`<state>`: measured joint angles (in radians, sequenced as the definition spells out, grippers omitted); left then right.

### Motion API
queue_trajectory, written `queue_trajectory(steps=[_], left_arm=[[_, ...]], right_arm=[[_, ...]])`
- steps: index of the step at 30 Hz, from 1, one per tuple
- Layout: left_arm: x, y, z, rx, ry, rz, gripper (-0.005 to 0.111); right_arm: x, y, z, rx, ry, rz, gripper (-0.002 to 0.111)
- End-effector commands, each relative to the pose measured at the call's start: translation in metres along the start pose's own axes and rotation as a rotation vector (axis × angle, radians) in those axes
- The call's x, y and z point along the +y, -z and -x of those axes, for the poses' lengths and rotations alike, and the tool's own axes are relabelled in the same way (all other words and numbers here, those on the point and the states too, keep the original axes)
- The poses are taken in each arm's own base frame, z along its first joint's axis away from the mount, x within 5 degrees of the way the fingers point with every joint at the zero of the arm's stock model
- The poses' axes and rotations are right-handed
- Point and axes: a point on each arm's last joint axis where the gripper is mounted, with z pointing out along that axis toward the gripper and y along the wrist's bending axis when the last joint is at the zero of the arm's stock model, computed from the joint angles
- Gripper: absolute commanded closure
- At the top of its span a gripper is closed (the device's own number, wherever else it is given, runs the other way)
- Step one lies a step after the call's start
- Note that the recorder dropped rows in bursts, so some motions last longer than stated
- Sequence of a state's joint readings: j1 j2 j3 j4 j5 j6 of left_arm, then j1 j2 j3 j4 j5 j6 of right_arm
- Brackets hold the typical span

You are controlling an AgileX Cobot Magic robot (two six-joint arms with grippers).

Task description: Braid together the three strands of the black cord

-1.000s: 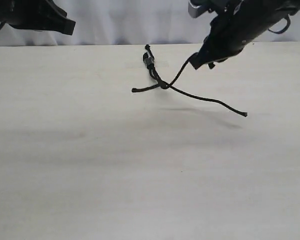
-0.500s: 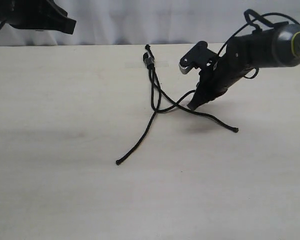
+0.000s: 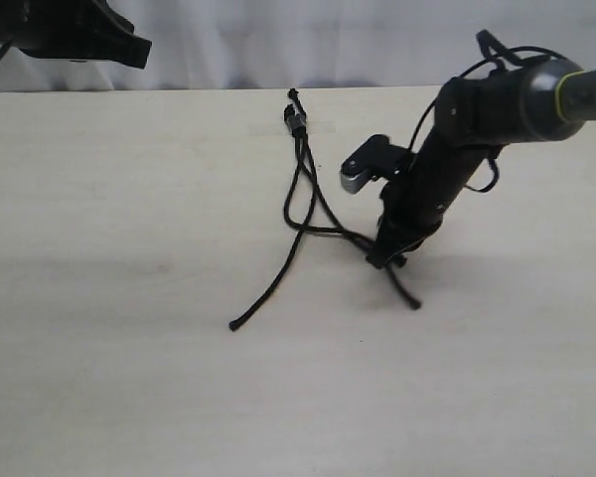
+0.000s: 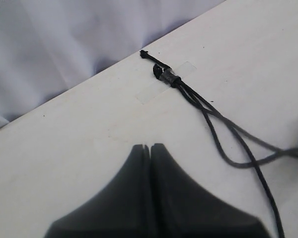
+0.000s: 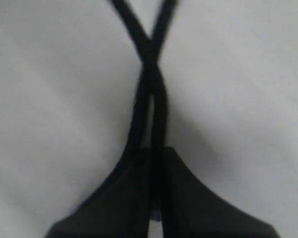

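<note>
Swinging down, the right claw [image 3: 382,260] is pinching one strand [image 5: 149,47] well apart from the knot [image 3: 298,124]; it should be pulling gently. Left claw [image 4: 150,148] is idling closed, empty.

Left arm [image 3: 70,35] high, left fingers [image 4: 124,208] pressed together; right arm [image 3: 497,104] angled steeply down, right fingers [image 5: 109,208] pinched on one strand.
</note>
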<state>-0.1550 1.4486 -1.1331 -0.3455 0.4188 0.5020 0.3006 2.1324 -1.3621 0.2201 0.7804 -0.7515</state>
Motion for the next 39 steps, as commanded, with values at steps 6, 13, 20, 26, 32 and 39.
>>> queue_trajectory(steps=[6,13,20,26,32,39], left_arm=[[-0.001,0.000,-0.001,0.006,0.013,-0.009,0.107],[-0.001,0.000,-0.001,0.006,0.013,-0.009,0.107],[-0.001,0.000,-0.001,0.006,0.013,-0.009,0.107],[-0.001,0.000,-0.001,0.006,0.013,-0.009,0.107],[-0.001,0.000,-0.001,0.007,0.011,-0.008,0.107],[-0.001,0.000,-0.001,0.006,0.013,-0.009,0.107]], right_arm=[[0.038,-0.016,0.017,-0.019,0.151,0.087,0.104],[0.035,-0.003,0.019,-0.052,0.137,0.075,0.104],[0.035,0.023,0.026,-0.137,0.108,0.021,0.104],[0.037,0.007,0.024,-0.106,0.086,0.058,0.104],[0.033,0.000,0.024,-0.112,0.032,0.043,0.104],[0.061,-0.010,0.035,-0.136,0.016,0.190,0.104]])
